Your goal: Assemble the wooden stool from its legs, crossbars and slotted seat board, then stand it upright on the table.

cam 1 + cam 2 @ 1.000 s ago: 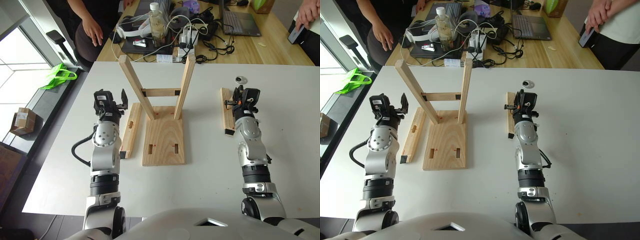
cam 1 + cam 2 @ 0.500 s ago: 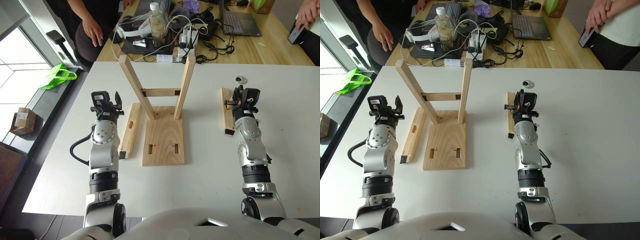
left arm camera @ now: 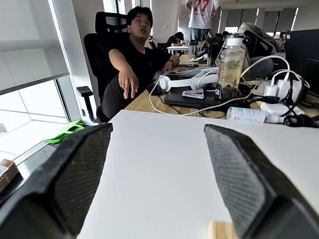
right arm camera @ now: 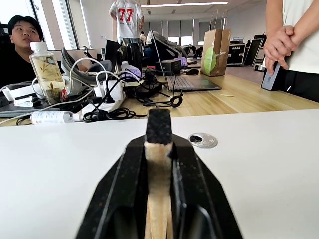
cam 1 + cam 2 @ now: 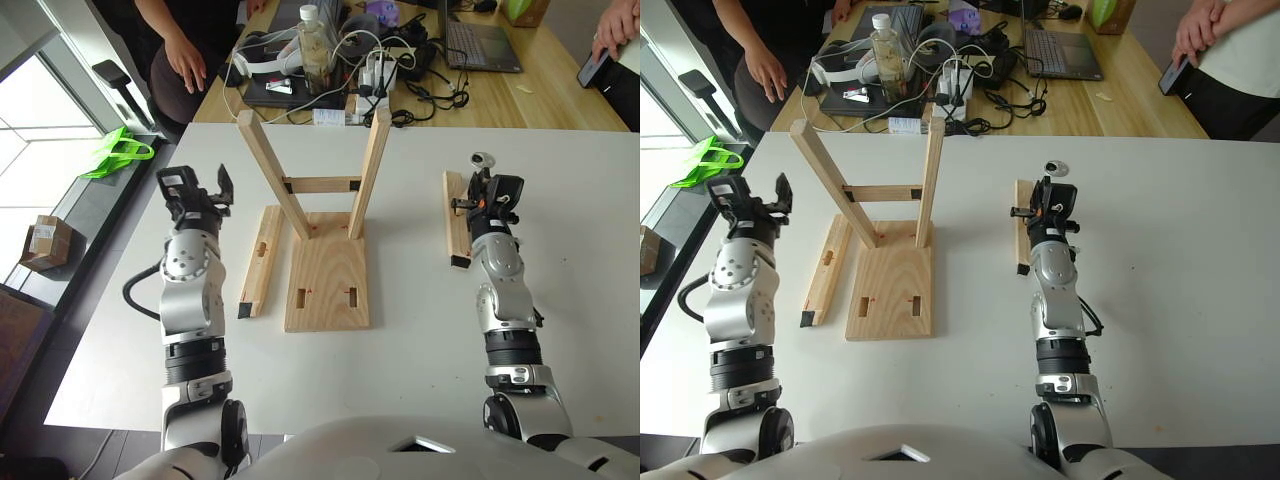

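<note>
- Seat board (image 5: pixel 327 272) flat on table (image 5: pixel 580 300), two legs (image 5: pixel 264 170) and crossbar (image 5: pixel 320 185) standing in it.
- Left hand (image 5: pixel 196 190) spread wide, empty.
- Right hand (image 5: pixel 480 196) clamped on another crossbar (image 5: pixel 456 228).

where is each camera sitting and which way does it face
Left eye view: on the head, looking forward and down at the half-built stool on the white table; both arms show.
Right eye view: the head's other eye, same scene, slightly offset.
Left wrist view: on the left wrist, facing across the table to the cluttered desk; the open left gripper frames it.
Right wrist view: on the right wrist, facing likewise; the right gripper clamps a crossbar.
Both wrist views share the bottle.
</note>
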